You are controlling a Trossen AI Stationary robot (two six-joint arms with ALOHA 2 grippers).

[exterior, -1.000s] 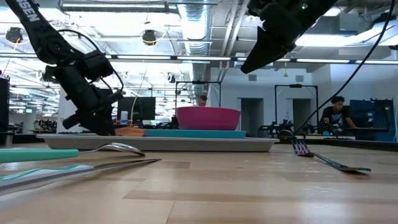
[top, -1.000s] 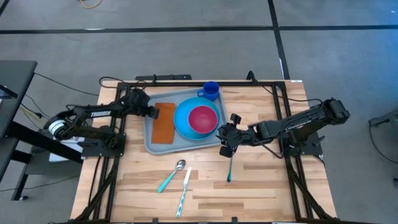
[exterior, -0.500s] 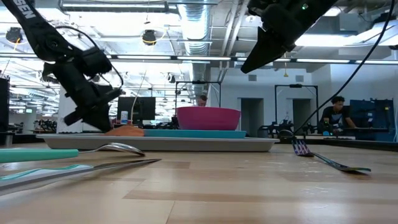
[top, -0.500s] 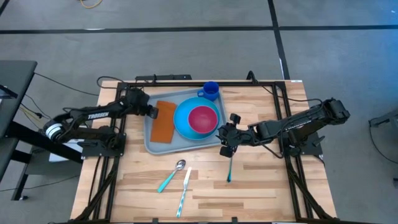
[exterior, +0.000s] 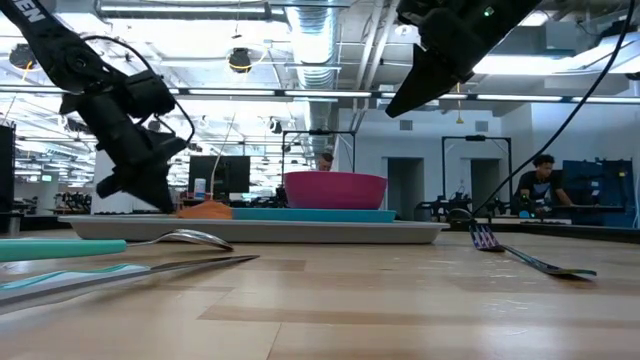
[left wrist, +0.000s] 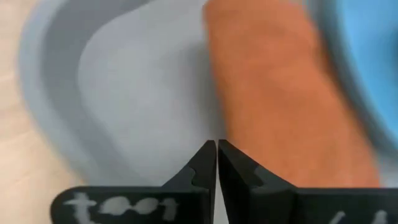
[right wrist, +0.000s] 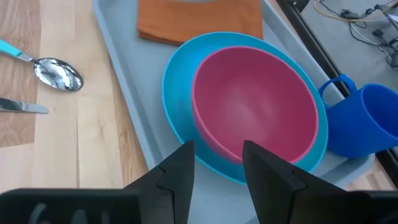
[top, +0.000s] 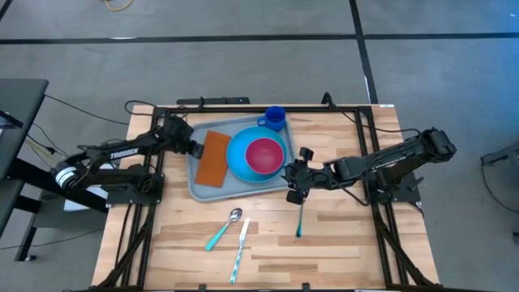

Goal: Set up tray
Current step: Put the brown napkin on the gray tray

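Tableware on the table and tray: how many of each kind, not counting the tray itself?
Plate: 1
Bowl: 1
Mug: 1
Napkin: 1
Spoon: 1
Knife: 1
Fork: 1
Total: 7

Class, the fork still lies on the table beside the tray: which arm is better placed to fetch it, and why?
The right. Its open gripper hovers at the tray's right edge, just above the fork. The left gripper, shut, is at the far side by the napkin.
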